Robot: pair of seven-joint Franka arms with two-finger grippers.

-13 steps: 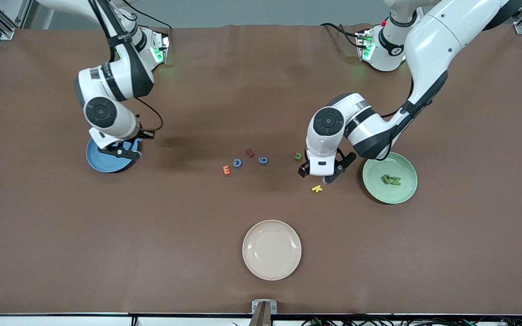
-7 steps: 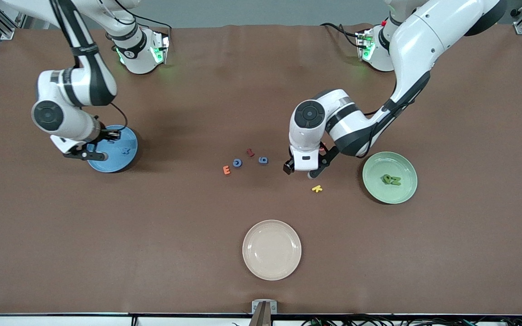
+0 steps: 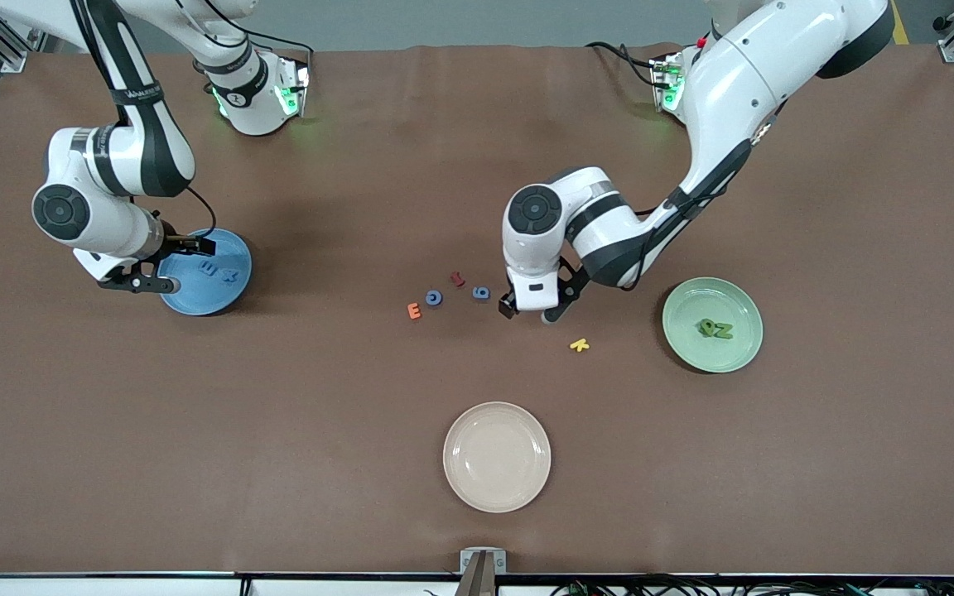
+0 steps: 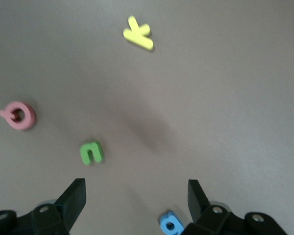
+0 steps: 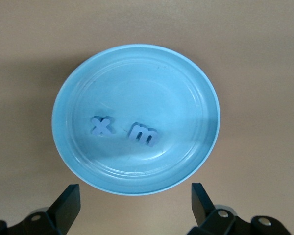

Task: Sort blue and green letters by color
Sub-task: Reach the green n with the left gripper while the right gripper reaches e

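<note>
Two blue letters (image 3: 220, 272) lie in the blue plate (image 3: 195, 296); the right wrist view shows them as an x (image 5: 102, 126) and an m (image 5: 143, 134). Two more blue letters (image 3: 434, 297) (image 3: 481, 293) lie mid-table. Two green letters (image 3: 715, 329) lie in the green plate (image 3: 692, 302). My left gripper (image 3: 531, 312) is open and empty, well above the table beside the blue 6-shaped letter (image 4: 171, 224). A green letter (image 4: 91, 152) lies just past its fingertips (image 4: 78, 188); my arm hides it in the front view. My right gripper (image 3: 136, 285) is open and empty at the blue plate's edge.
A red letter (image 3: 458, 279) and an orange E (image 3: 414, 310) lie among the mid-table blue letters. A yellow K (image 3: 580, 344) lies nearer the camera than the left gripper. A pink letter (image 4: 19, 115) lies near the green one. A beige plate (image 3: 497, 488) stands near the front edge.
The left gripper has moved from beside the green plate toward the mid-table letters. The right gripper has moved off the blue plate toward the right arm's end, uncovering the two blue letters.
</note>
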